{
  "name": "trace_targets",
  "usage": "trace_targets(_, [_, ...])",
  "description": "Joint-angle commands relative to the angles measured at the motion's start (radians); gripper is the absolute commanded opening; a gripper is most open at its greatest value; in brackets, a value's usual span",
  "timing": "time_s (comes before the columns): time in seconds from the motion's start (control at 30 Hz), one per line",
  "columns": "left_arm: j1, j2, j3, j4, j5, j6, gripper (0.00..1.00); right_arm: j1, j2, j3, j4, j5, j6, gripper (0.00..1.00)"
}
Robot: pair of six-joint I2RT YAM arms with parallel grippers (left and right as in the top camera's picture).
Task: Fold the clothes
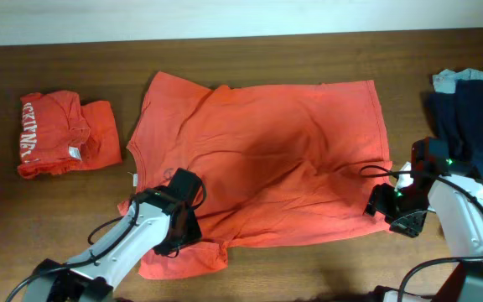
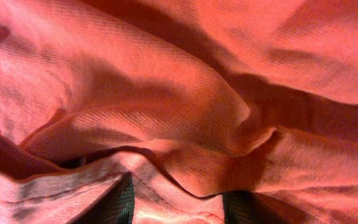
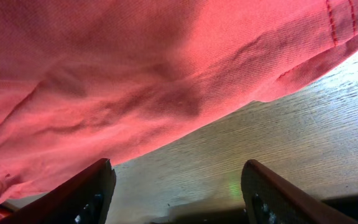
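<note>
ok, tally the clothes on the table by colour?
Red-orange T-shirts: 2, the folded shirt and the spread shirt
Navy garment: 1 visible
Light-blue garment: 1
Total: 4

The worktop is a dark brown wooden table [image 1: 258, 50] with visible grain. At its right edge, near the far corner, lies a heap of navy cloth [image 1: 476, 117] (a pale blue piece [image 1: 459, 78] shows at its far side).

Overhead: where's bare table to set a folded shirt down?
Largest patch: front left, between the folded shirt and the left arm. Also the front strip between it and the right arm, and the back strip behind the spread shirt. Tight: between the shirts, and beside the dark pile.
</note>
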Motion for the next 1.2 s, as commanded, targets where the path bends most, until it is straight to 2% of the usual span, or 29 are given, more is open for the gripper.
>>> trace_targets(0.0, [-0.003, -0.004, -0.005, 0.002, -0.026, 0.01, 0.23, 0.006, -0.012, -0.005, 0.004, -0.012, -0.01, 0.69])
trace_targets(0.2, [-0.003, -0.004, -0.005, -0.008, -0.024, 0.01, 0.01, 0.006, -0.012, -0.005, 0.01, -0.012, -0.01, 0.69])
trace_targets(0.3, [-0.003, -0.004, 0.009, -0.029, -0.021, 0.01, 0.01, 0.006, -0.012, -0.005, 0.013, -0.012, -0.01, 0.69])
trace_targets(0.47, [-0.003, -0.004, 0.189, -0.197, -0.038, 0.021, 0.01, 0.006, -0.011, -0.01, 0.018, -0.012, -0.01, 0.69])
trace_targets(0.6, [-0.003, -0.004, 0.239, -0.194, -0.102, 0.051, 0.01, 0.006, -0.011, -0.068, 0.085, 0.006, -0.009, 0.69])
trace_targets(0.73, [0.006, -0.004, 0.239, -0.194, -0.133, 0.051, 0.01, 0.004, -0.008, -0.122, 0.145, 0.141, 0.041, 0.69])
trace_targets(0.93, [0.095, -0.004, 0.239, -0.193, -0.157, 0.052, 0.01, 0.004, -0.008, -0.124, 0.149, 0.261, 0.091, 0.68])
trace_targets(1.17, [0.167, -0.004, 0.239, -0.188, -0.149, 0.052, 0.01, 0.005, -0.008, -0.142, 0.191, 0.217, 0.094, 0.61])
